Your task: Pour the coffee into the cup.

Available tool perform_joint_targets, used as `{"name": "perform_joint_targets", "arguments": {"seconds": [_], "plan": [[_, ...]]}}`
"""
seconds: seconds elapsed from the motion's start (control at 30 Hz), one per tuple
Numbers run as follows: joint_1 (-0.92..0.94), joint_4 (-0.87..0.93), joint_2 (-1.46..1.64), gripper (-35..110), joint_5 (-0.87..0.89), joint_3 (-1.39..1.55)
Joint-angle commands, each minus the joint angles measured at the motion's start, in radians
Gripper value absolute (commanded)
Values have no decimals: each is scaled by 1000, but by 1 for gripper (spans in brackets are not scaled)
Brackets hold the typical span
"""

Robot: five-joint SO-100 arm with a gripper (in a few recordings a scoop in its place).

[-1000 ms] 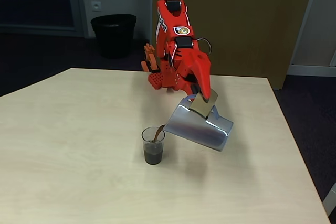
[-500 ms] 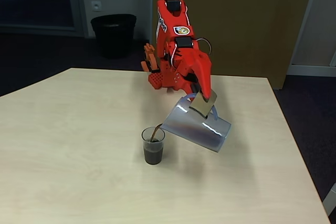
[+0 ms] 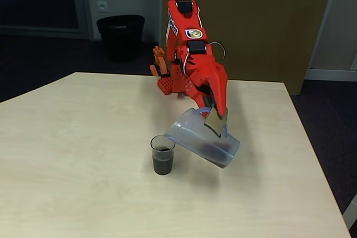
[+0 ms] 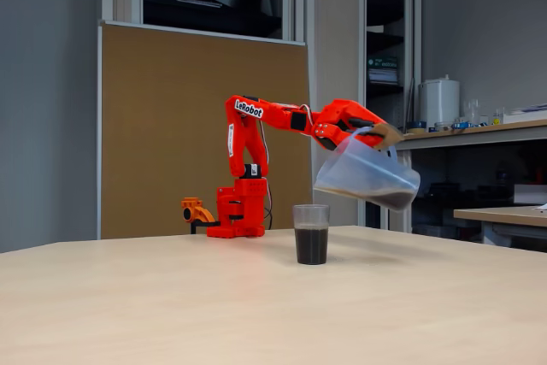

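Coffee (image 3: 162,163) half-fills the cup (image 4: 311,233) standing mid-table (image 3: 83,137), while the gripper (image 3: 216,116), jaws clamped on the tilted jug's (image 3: 202,137) handle, holds it just right of the cup, residue inside.

One fixed view looks down from high in front of the counter (image 3: 83,193) toward the arm (image 3: 192,54), another sits low at counter level to its side, and both share arm, cup (image 4: 311,233) and jug (image 4: 367,175).
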Motion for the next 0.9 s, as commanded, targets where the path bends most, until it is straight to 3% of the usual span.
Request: {"name": "perform_joint_targets", "arguments": {"seconds": [0.0, 0.57, 0.87], "plan": [[-14, 8, 17, 0, -29, -63], [-130, 341, -130, 0, -365, -371], [-276, 485, -140, 0, -594, -351]]}}
